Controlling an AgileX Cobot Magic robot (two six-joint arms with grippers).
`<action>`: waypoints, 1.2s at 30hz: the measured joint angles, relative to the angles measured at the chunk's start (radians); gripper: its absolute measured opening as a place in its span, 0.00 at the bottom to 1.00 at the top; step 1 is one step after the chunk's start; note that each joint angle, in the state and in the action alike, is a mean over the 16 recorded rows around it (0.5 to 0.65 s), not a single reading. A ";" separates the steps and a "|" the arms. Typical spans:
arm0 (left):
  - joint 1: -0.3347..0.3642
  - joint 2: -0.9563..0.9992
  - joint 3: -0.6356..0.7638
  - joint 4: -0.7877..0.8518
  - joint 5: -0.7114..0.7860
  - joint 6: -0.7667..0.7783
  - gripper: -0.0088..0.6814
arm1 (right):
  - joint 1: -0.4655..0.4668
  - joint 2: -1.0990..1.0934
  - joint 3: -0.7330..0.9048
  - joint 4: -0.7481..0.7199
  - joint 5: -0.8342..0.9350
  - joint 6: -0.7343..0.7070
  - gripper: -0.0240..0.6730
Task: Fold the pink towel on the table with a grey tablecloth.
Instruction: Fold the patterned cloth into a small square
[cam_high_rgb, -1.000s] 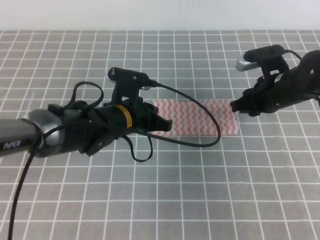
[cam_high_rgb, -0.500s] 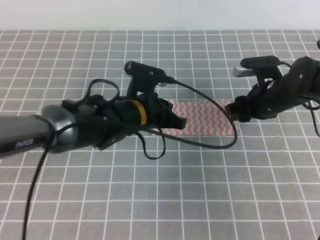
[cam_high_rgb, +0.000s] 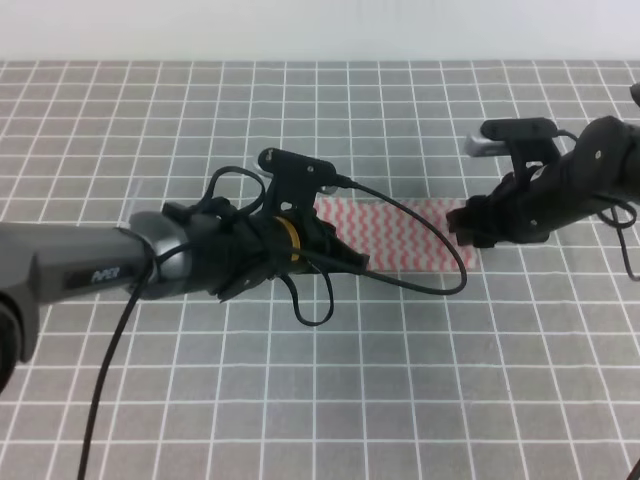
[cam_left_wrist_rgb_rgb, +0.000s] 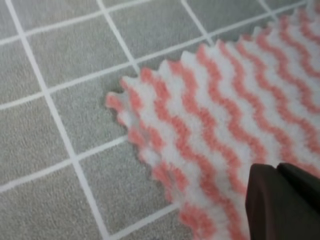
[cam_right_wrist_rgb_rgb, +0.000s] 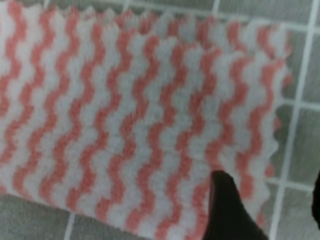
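Approaching both ends of the pink towel (cam_high_rgb: 400, 235), lying flat as a strip on the table with a grey tablecloth (cam_high_rgb: 450, 380), we see the left gripper (cam_high_rgb: 345, 258) and right gripper (cam_high_rgb: 468, 225) low over it. Finger spread cannot be told for either. We judge that a jaw may catch only one layer or pinch the tablecloth too, spoiling the fold.

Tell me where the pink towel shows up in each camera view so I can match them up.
Exterior high: the pink towel lies centre-right, between the two arms.
Left wrist: it fills the right half, one serrated corner pointing left.
Right wrist: it covers most of the frame, its corner upper right.
Shared landmark: the white grid lines of the grey tablecloth beside the towel's edge.
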 joint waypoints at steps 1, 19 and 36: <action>0.000 0.004 -0.001 0.000 0.001 -0.001 0.01 | 0.000 0.002 0.000 0.006 0.002 -0.001 0.51; 0.000 0.029 -0.003 0.001 0.000 -0.008 0.01 | 0.001 0.023 0.000 0.106 0.039 -0.008 0.44; 0.000 0.032 -0.003 0.001 0.003 -0.009 0.01 | 0.002 0.061 -0.021 0.147 0.075 -0.027 0.19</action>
